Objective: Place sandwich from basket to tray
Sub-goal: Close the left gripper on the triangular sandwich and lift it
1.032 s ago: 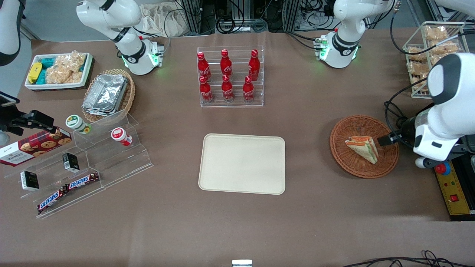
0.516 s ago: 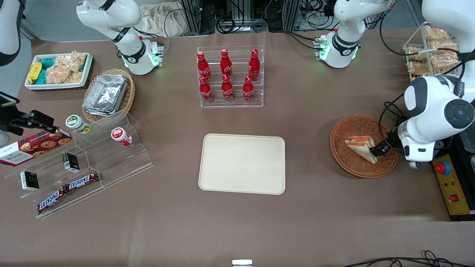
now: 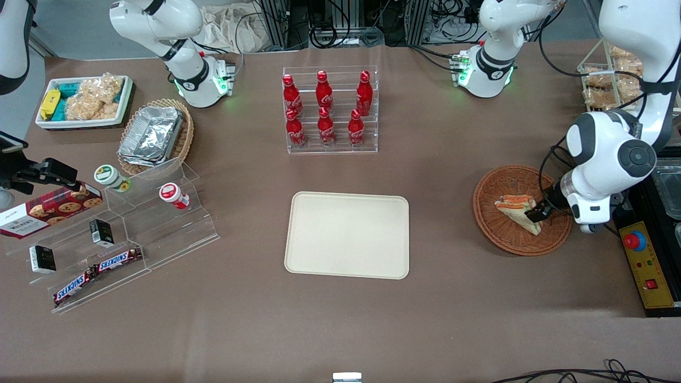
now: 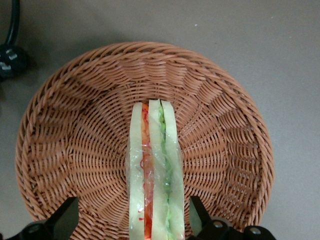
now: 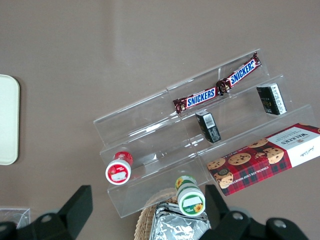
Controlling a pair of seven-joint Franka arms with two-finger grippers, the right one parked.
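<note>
The sandwich (image 3: 518, 211), a wrapped pale wedge with orange-red and green layers, lies in the round reddish-brown basket (image 3: 500, 239) toward the working arm's end of the table. My left gripper (image 3: 535, 214) is still above the sandwich. In the left wrist view the gripper (image 4: 131, 221) is open, and its fingers (image 4: 65, 220) stand one on each side of the sandwich (image 4: 152, 170) without touching it, over the basket's (image 4: 75, 125) weave. The cream tray (image 3: 347, 234) lies flat at the table's middle with nothing on it.
A clear rack of red bottles (image 3: 330, 109) stands farther from the camera than the tray. A wire rack of snack bags (image 3: 612, 80) and a yellow control box (image 3: 646, 266) flank the basket. An acrylic stepped shelf (image 3: 133, 229), foil containers (image 3: 154, 135) and a snack bin (image 3: 85, 101) lie toward the parked arm's end.
The working arm has swung in and the gripper has come down toward the sandwich. The sandwich and basket have not moved.
</note>
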